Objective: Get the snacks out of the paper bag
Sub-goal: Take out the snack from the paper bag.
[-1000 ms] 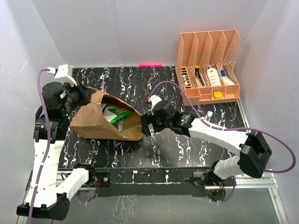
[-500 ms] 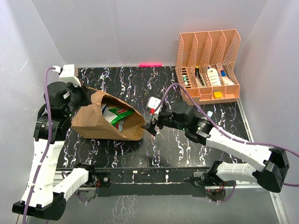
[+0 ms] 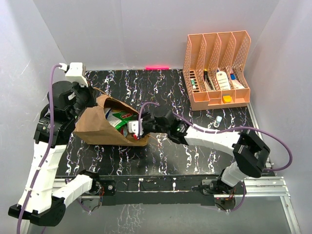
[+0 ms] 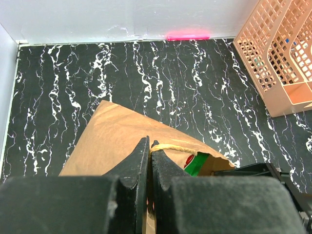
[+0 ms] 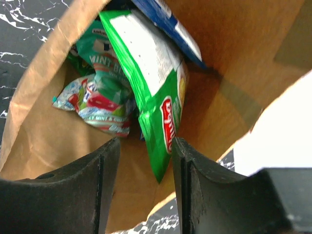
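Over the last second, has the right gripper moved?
Yes: the right gripper has gone left, away from the orange file rack, into the paper bag's mouth.

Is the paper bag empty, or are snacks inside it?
Not empty: inside the paper bag lie a large green packet, a dark blue packet and a teal mint packet.

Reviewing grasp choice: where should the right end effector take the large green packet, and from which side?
Probably its corner nearest the mouth of the paper bag. The large green packet lies nearly edge-on to the right end effector, so enter straight through the mouth, one finger per face.
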